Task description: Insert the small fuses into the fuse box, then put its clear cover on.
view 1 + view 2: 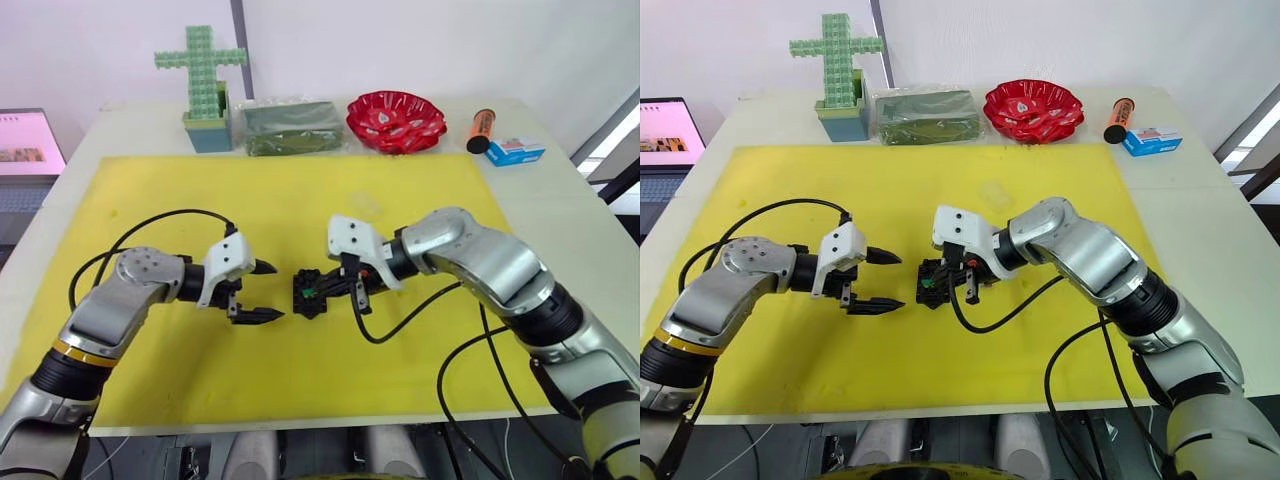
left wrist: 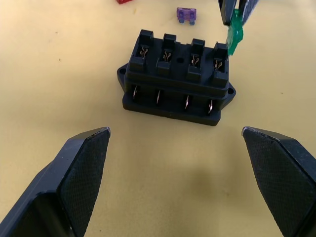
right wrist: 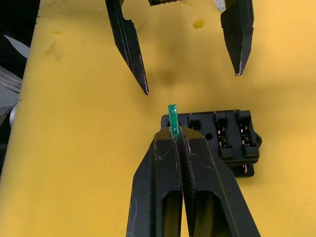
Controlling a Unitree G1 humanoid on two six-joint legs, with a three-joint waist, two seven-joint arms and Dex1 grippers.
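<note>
One small green blade fuse is pinched between the closed fingers of the right claw, held upright just above the end slot of the small black rectangular fuse box, which lies on the yellow foam mat at about the centre of the table. All four slots look empty, so I judge the first insertion to be in hand. At nine o'clock from the box, the left claw hovers just beside it, fingers spread wide and holding nothing. Next, the fuse's blades must line up with the slot's metal contacts, then be pressed straight down; the left claw might steady the box. Beyond the box lies a small purple-grey fuse, with a red fuse near it. At twelve o'clock on the mat, a faint clear cover waits, well apart.
</note>
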